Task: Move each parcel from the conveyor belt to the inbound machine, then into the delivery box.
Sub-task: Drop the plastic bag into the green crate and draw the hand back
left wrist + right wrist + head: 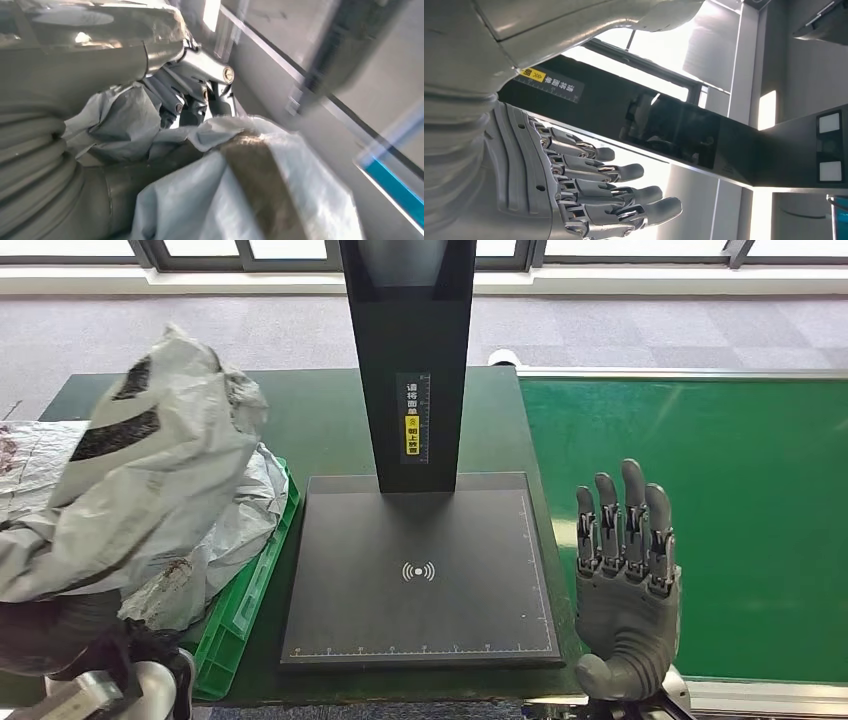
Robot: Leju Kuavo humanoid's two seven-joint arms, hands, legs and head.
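A crumpled grey plastic parcel [150, 470] with black stripes hangs above the green delivery box [245, 590] at the left. My left hand [60, 635] grips it from below and is mostly hidden under it. In the left wrist view its fingers [175, 95] dig into the parcel's grey film [240, 200]. My right hand [625, 580] is open and holds nothing, its fingers straight and pointing away from me. It stands at the near right corner of the inbound machine's black plate [420, 540], beside the conveyor belt [740, 520]. The right wrist view shows that hand [589, 195] flat and apart from everything.
The machine's black post [410, 350] rises from the back of the plate. More grey parcels [250, 505] lie in the green box. The belt's green surface runs along the right. A dark green table [310, 410] lies under the machine.
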